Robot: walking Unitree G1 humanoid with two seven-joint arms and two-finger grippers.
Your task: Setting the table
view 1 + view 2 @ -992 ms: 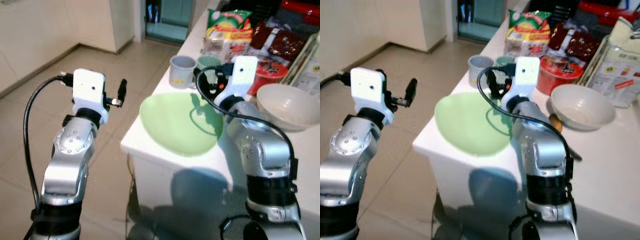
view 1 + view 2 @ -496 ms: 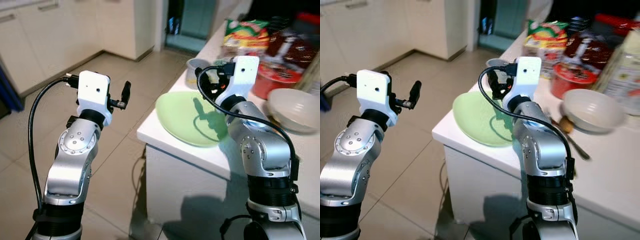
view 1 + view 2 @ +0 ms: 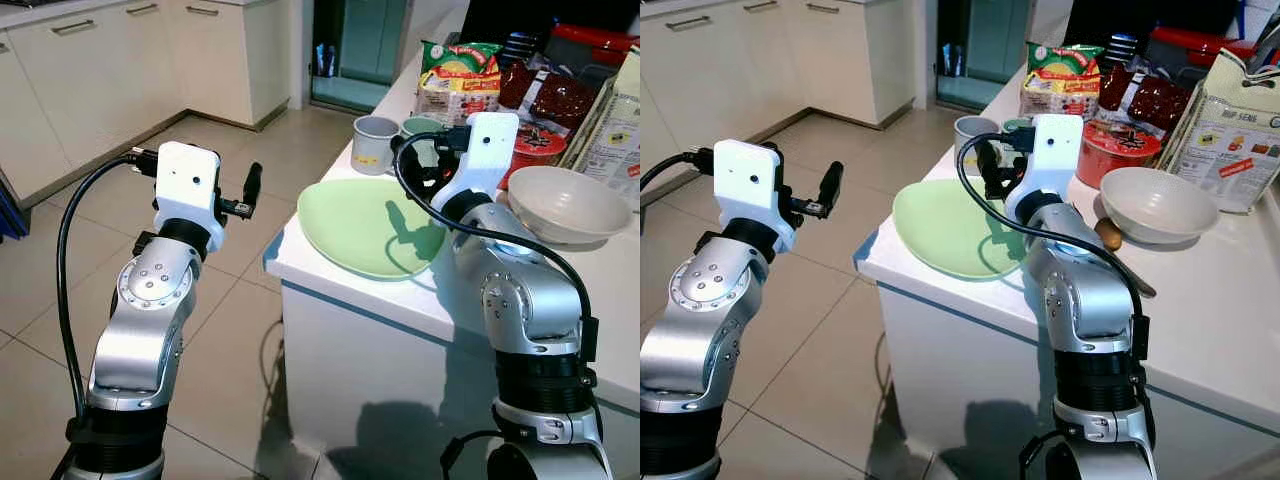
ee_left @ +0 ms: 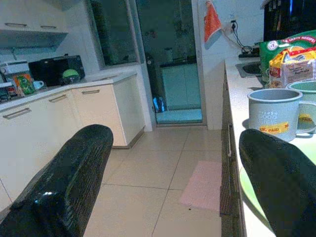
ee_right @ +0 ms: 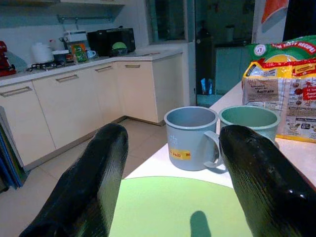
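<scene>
- The green plate (image 3: 367,226) is lying flat at the near corner of the white counter (image 3: 440,300), its edge reaching toward the counter's rim on the robot's left.
- Just beyond the plate, a grey mug (image 5: 191,137) with a yellow label is standing upright, and a green mug (image 5: 250,120) is sitting right beside it.
- A white bowl (image 3: 1157,203) is resting on the counter to the right of the plate, with a wooden-handled utensil (image 3: 1112,238) lying near it.
- Packets of food (image 3: 458,78), a red tub (image 3: 1116,148) and a paper bag (image 3: 1236,140) are crowding the far part of the counter.
- The right gripper (image 5: 178,197) is hovering above the plate, its two black fingers (image 5: 91,187) spread wide apart, holding nothing and touching nothing; the grey mug is showing between them.
- The left gripper (image 4: 182,192) is hanging out over the tiled floor (image 3: 215,340), beside the counter and apart from it, its fingers (image 4: 64,187) likewise parted wide and gripping nothing.
- Cream cabinets (image 3: 120,70) are lining the far wall.
</scene>
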